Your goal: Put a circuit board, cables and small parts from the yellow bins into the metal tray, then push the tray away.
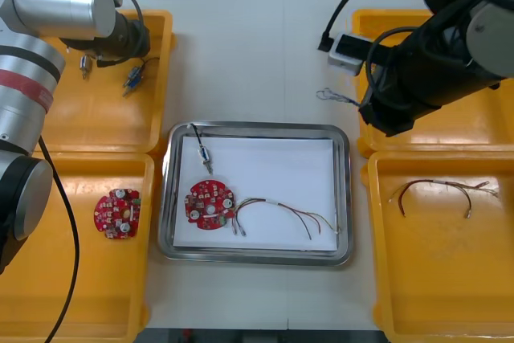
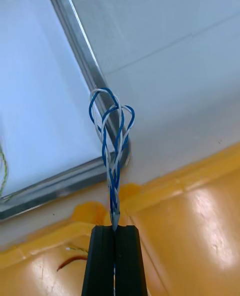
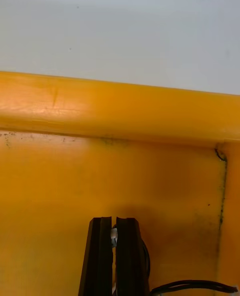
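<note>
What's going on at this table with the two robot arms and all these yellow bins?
The robot is loading the metal tray, white inside. Its right gripper is shut on a twisted blue and white cable, held above the light table near the tray's corner. Its left gripper, down in the far left yellow bin, pinches a small metal part. The tray holds a round red circuit board, a black cable and red and yellow cables.
</note>
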You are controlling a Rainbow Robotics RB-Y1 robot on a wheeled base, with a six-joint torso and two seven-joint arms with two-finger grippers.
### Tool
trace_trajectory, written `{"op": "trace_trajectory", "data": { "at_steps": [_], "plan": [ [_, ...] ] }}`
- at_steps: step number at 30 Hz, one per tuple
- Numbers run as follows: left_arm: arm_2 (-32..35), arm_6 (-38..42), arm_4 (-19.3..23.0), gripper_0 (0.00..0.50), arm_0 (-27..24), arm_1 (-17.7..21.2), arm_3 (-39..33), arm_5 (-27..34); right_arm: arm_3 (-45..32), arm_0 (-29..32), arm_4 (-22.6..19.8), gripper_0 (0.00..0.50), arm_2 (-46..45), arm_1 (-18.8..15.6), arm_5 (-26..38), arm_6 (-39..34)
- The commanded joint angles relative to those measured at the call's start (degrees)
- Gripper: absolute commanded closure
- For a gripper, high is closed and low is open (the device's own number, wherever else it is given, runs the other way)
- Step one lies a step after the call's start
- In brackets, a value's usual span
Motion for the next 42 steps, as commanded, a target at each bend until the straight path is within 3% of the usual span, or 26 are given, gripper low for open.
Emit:
{"op": "trace_trajectory", "data": {
  "at_steps": [1,12,20,32,39,40,41,42],
  "plan": [
    [2.03,-2.05,-0.48,0.5,-3.19,-0.47,-1.47,4.28,-1.26,-3.43,1.9,0.5,7.27,2.38,-2.46,2.67],
    [6.78,-10.22,-0.75,0.5,-2.75,-0.12,-6.22,14.21,4.63,-9.23,3.3,0.5,20.28,5.99,-7.82,2.94],
    [5.55,-11.89,-0.22,0.5,0.76,1.55,-16.24,21.5,8.76,-10.81,5.41,0.5,27.31,7.22,-12.75,3.46],
    [5.55,-16.29,0.22,0.5,5.77,3.31,-26.26,24.93,17.29,-12.92,6.29,0.5,36.45,8.1,-19.69,4.69],
    [8.01,-21.56,0.84,0.5,6.83,4.02,-28.02,29.76,20.36,-13.89,6.38,0.5,38.83,8.97,-22.41,4.87],
    [8.62,-23.06,1.01,0.5,7.09,4.19,-28.28,30.55,20.36,-13.89,6.38,0.453,38.83,9.06,-22.41,4.87],
    [9.33,-24.55,1.19,0.5,7.44,4.19,-28.72,31.26,20.36,-13.89,6.38,0.344,38.83,9.15,-22.41,4.87],
    [9.59,-25.25,1.28,0.5,7.62,4.28,-28.98,31.52,20.36,-13.89,6.38,0.277,38.83,9.15,-22.41,4.87]
  ]
}}
